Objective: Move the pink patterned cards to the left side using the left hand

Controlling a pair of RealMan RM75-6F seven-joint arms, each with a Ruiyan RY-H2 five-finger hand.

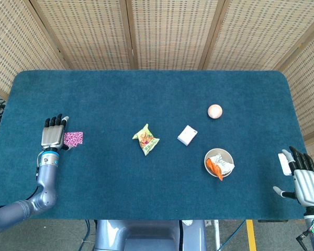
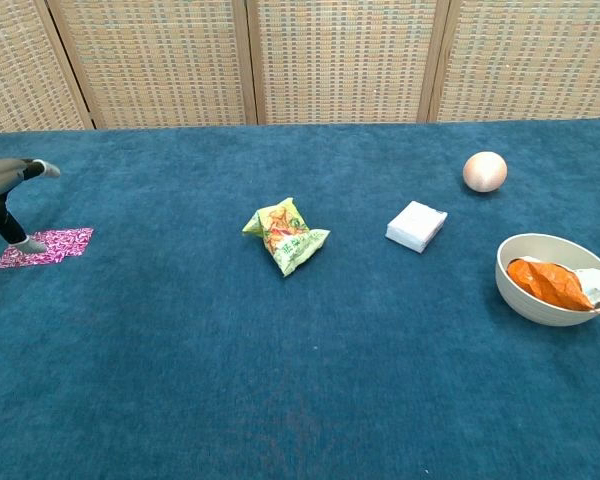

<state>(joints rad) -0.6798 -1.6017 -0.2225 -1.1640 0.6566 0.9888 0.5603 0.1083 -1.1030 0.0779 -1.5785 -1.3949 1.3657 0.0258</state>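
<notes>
Cards: pink patterned cards (image 1: 73, 138) flat on surface (image 1: 146, 198), frame's far left | my left hand (image 1: 53, 136) fingers spread, one fingertip touching them | right hand (image 1: 303, 178) fingers spread, lower right.

A bench (image 1: 146, 94) covered in dark teal carpet-like cloth carried every item. The pink patterned cards (image 1: 73, 138) lay flat on it, just beside the left hand (image 1: 53, 137), on that hand's inner side. Well apart from that hand, toward the middle, lay a crumpled yellow-green snack packet (image 1: 146, 139). Further still toward the right hand (image 1: 305, 178) sat a small white box (image 1: 187, 135), then a peach-coloured ball (image 1: 214, 111) and a pale bowl (image 1: 219, 156) holding an orange wrapper, near the right hand.
</notes>
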